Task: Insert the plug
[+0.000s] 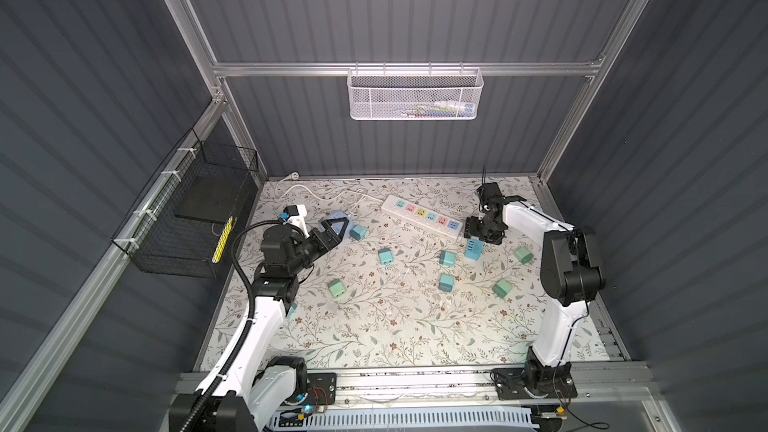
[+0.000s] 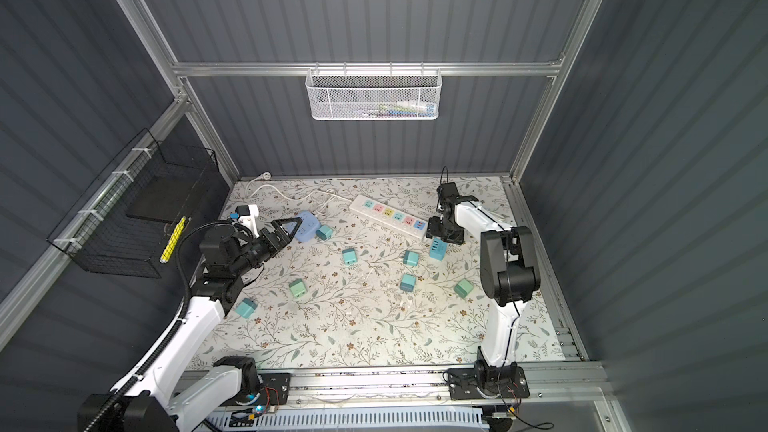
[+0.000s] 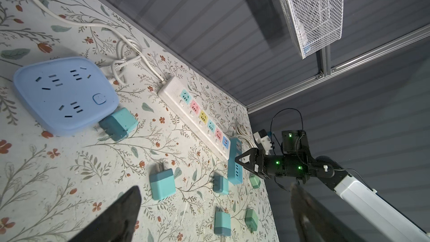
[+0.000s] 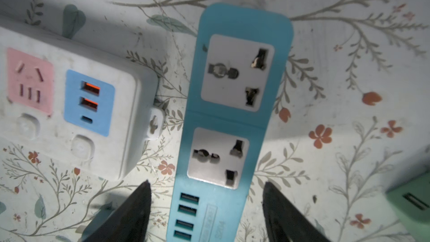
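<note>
Several teal and green plugs lie loose on the floral mat, one plug (image 1: 385, 256) near the middle and another plug (image 3: 118, 123) against the rounded blue socket block (image 3: 65, 94). A white power strip (image 1: 422, 216) with coloured sockets lies at the back. My right gripper (image 4: 207, 196) is open and points down over the narrow blue power strip (image 4: 232, 103), its fingertips (image 4: 142, 206) on either side of the USB end with gaps. My left gripper (image 1: 336, 229) is open above the edge of the rounded block and holds nothing.
White cables (image 1: 316, 193) trail along the back of the mat. A black wire basket (image 1: 187, 218) hangs on the left wall and a white mesh basket (image 1: 415, 95) on the back wall. A green plug (image 4: 411, 203) lies close to the right gripper.
</note>
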`<state>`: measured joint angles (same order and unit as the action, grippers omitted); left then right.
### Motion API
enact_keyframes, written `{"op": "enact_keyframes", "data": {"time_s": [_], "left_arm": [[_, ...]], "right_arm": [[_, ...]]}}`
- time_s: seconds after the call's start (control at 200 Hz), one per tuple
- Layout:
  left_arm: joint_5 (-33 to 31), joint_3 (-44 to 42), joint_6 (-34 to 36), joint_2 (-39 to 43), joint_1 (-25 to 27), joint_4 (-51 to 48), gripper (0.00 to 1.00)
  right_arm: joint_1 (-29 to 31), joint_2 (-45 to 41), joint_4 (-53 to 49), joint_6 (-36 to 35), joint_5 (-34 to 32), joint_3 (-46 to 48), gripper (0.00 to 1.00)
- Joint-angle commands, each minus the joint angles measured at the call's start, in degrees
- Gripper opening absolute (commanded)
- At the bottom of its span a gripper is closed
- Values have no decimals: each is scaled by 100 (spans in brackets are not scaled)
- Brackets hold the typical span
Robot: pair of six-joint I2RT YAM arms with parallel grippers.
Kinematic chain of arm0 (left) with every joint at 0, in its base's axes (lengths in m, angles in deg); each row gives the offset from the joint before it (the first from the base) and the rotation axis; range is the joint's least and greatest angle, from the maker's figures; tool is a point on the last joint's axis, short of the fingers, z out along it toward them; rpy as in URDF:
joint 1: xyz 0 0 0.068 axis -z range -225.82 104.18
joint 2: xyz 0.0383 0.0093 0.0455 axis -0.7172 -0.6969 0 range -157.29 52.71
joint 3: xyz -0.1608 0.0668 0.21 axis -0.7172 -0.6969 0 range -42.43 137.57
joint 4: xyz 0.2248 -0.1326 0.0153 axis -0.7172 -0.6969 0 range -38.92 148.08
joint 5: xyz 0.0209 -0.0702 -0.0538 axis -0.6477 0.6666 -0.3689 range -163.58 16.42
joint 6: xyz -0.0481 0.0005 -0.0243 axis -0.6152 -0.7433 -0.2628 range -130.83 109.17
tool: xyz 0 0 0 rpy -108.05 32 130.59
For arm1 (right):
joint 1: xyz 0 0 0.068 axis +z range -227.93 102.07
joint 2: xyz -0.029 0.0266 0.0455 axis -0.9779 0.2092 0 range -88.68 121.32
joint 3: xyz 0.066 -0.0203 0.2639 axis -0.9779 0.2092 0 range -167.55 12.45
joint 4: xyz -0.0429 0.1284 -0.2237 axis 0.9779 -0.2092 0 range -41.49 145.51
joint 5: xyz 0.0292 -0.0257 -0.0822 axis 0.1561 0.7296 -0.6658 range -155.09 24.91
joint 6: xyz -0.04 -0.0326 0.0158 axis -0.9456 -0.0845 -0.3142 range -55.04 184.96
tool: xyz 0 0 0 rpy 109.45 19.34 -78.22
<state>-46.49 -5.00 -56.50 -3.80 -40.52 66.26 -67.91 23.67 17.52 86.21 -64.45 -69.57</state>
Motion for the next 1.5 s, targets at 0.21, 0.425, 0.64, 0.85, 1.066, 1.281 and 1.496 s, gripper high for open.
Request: {"op": "enact_keyframes", "data": {"time_s": [0.21, 0.425, 0.64, 0.85, 1.066, 1.281, 1.496], "left_arm": [[147, 34, 13, -132, 106, 48, 100], [128, 78, 23, -146, 155, 35, 100], [137, 226, 235, -219, 182, -148, 100], [42, 279, 265, -342, 447, -41, 99], [-258, 439, 446, -650, 1009, -68, 99], [-370, 347, 460, -738, 1177, 473, 99], [-2172, 1040, 612, -1139, 1465, -1518, 89]], "right_arm": [[105, 238, -71, 244, -158, 115, 68], [132, 149, 164, 307, -5, 398, 57], [377, -307, 234, 325, -307, 969, 41], [775, -1197, 340, 583, -405, 2030, 41], [1045, -1921, 353, 750, -245, 3005, 45], [1057, -2331, 328, 722, -210, 3258, 63], [1063, -3148, -71, 348, -475, 2594, 72]]}}
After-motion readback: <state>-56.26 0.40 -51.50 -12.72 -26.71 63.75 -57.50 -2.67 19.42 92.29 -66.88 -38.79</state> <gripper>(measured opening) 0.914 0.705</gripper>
